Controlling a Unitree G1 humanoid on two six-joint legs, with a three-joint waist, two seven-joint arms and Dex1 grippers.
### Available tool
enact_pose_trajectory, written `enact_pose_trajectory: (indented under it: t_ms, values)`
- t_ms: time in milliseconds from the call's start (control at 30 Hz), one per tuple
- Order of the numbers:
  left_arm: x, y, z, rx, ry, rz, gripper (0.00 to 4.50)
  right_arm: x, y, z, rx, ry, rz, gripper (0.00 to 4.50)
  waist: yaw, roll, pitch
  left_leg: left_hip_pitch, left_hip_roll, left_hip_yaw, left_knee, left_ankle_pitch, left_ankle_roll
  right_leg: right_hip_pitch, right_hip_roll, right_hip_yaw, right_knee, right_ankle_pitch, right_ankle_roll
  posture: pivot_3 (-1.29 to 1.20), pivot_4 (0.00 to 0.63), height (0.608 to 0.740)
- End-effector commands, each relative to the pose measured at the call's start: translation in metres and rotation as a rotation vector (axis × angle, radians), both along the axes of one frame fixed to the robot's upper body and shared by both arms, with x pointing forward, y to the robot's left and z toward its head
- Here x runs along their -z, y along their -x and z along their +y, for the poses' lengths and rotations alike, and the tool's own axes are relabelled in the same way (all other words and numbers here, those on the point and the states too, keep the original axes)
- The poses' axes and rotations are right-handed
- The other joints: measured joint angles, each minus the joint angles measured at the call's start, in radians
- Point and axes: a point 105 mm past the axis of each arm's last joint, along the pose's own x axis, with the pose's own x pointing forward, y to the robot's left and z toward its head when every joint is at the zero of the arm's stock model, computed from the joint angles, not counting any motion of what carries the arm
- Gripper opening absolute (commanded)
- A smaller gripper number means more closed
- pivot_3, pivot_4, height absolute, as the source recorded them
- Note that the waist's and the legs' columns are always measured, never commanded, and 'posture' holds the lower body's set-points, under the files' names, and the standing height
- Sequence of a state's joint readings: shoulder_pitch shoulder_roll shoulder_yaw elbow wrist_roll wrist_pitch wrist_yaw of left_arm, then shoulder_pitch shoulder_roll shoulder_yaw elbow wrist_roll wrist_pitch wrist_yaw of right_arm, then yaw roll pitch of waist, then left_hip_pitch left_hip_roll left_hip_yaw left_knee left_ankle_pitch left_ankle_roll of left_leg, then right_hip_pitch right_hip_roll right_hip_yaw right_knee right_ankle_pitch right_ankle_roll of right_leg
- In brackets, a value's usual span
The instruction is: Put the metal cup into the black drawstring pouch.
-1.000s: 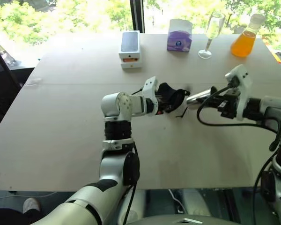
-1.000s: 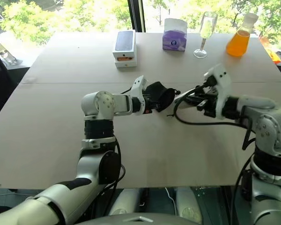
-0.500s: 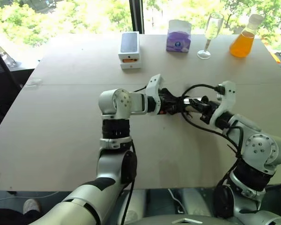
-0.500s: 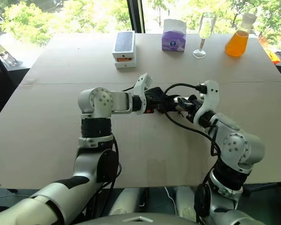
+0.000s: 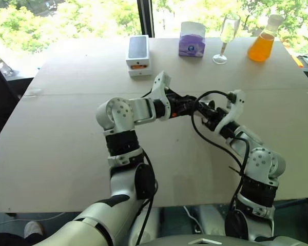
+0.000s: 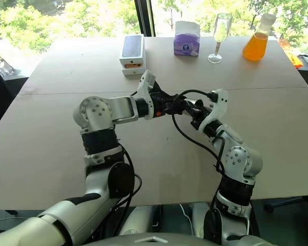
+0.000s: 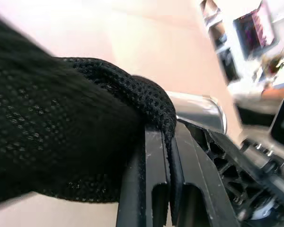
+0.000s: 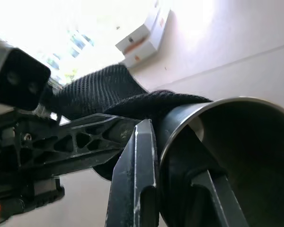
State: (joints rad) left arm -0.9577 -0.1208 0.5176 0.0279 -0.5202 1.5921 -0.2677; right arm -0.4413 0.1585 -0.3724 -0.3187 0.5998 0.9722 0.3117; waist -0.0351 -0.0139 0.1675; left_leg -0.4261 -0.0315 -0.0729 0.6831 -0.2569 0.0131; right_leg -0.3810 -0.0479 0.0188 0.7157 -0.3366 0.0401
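Head view: left gripper and right gripper meeting above beige table, window behind; left wrist: jaws clamped on black drawstring pouch rim, metal cup entering; right wrist: jaws pinching cup wall.

Bright daylight from windows behind, glare, blurred wrist views
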Motion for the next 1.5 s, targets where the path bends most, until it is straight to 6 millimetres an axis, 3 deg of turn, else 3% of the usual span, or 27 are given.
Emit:
enact_pose_trajectory:
  t_ms: [33, 167, 300, 367, 500, 600, 733, 967, 1100, 1267, 1433, 1500]
  values:
    - [-0.016, 0.014, -0.014, 0.085, 0.105, -0.034, 0.00, -0.021, 0.002, 0.019, -0.071, -0.259, -0.025, 0.04, -0.001, 0.000, 0.000, 0.000, 0.000, 0.000, 0.000, 0.000, 0.000, 0.000, 0.000, 0.000, 0.000, 0.000, 0.000, 0.00, 0.150, 0.740]
    - [-0.023, 0.018, -0.002, 0.057, 0.133, -0.090, 0.00, -0.010, 0.002, 0.012, -0.069, -0.268, 0.016, 0.04, -0.010, 0.000, 0.000, 0.000, 0.001, 0.000, -0.001, 0.000, 0.000, 0.000, 0.000, 0.001, 0.000, 0.000, 0.000, 0.00, 0.150, 0.740]
    - [-0.040, 0.027, -0.005, 0.098, 0.189, -0.159, 0.00, -0.002, 0.006, 0.018, -0.105, -0.171, 0.000, 0.04, -0.007, 0.000, 0.000, 0.002, 0.001, 0.001, -0.002, 0.000, 0.000, 0.000, 0.001, 0.002, 0.001, 0.000, 0.000, 0.00, 0.150, 0.740]
    - [-0.050, 0.029, -0.006, 0.101, 0.227, -0.204, 0.00, -0.006, 0.013, 0.025, -0.164, -0.143, -0.072, 0.04, -0.007, 0.000, 0.000, 0.002, 0.001, 0.001, -0.002, 0.000, 0.000, 0.000, 0.001, 0.003, 0.000, 0.000, 0.000, 0.00, 0.150, 0.740]
    - [-0.044, 0.023, 0.000, 0.084, 0.192, -0.165, 0.00, -0.017, 0.027, 0.031, -0.227, -0.042, -0.288, 0.04, -0.005, 0.000, 0.000, 0.002, 0.000, 0.002, -0.002, 0.000, 0.000, 0.001, 0.003, 0.003, 0.000, 0.000, 0.000, 0.00, 0.150, 0.740]
    - [-0.043, 0.020, 0.005, 0.085, 0.207, -0.141, 0.00, -0.022, 0.036, 0.043, -0.257, 0.221, -0.540, 0.04, -0.005, 0.000, 0.000, 0.003, 0.000, 0.002, -0.001, 0.000, 0.000, 0.002, 0.005, 0.002, 0.000, 0.000, 0.000, 0.00, 0.150, 0.740]
    - [-0.042, 0.022, 0.002, 0.121, 0.206, -0.130, 0.00, -0.010, 0.036, 0.061, -0.289, 0.623, -0.821, 0.04, -0.008, 0.000, 0.000, 0.009, 0.001, 0.006, -0.004, 0.000, 0.000, 0.004, 0.006, 0.004, 0.000, 0.000, 0.000, 0.00, 0.150, 0.740]
    - [-0.036, 0.040, -0.005, 0.231, 0.249, -0.119, 0.00, -0.006, 0.010, 0.056, -0.156, 0.850, -1.015, 0.04, -0.006, 0.000, 0.000, 0.010, 0.003, 0.007, -0.004, 0.000, 0.000, 0.004, 0.003, 0.006, -0.001, 0.000, 0.000, 0.00, 0.150, 0.740]
    - [-0.026, 0.050, -0.002, 0.251, 0.287, -0.078, 0.00, -0.011, -0.011, 0.038, -0.030, 0.599, -0.818, 0.04, -0.005, -0.001, 0.001, 0.010, 0.003, 0.007, -0.004, 0.000, 0.000, 0.004, 0.001, 0.007, -0.001, 0.000, 0.000, 0.00, 0.150, 0.740]
    - [-0.004, 0.046, 0.016, 0.131, 0.203, -0.043, 0.00, -0.011, -0.016, 0.027, -0.019, 0.265, -0.579, 0.04, -0.005, -0.001, 0.001, 0.011, 0.003, 0.007, -0.004, 0.000, 0.000, 0.006, 0.002, 0.009, -0.001, 0.000, 0.000, 0.00, 0.150, 0.740]
    - [-0.004, 0.048, 0.013, 0.117, 0.176, -0.083, 0.00, -0.008, -0.018, 0.035, -0.034, 0.193, -0.507, 0.04, -0.003, -0.001, 0.001, 0.011, 0.002, 0.007, -0.004, 0.000, 0.000, 0.005, 0.002, 0.009, -0.001, 0.000, 0.000, 0.00, 0.150, 0.740]
    - [-0.009, 0.048, 0.011, 0.119, 0.196, -0.098, 0.00, -0.011, -0.013, 0.049, -0.075, 0.257, -0.569, 0.04, -0.003, -0.001, 0.001, 0.011, 0.002, 0.007, -0.004, 0.000, 0.000, 0.005, 0.002, 0.009, -0.001, 0.000, 0.000, 0.00, 0.150, 0.740]
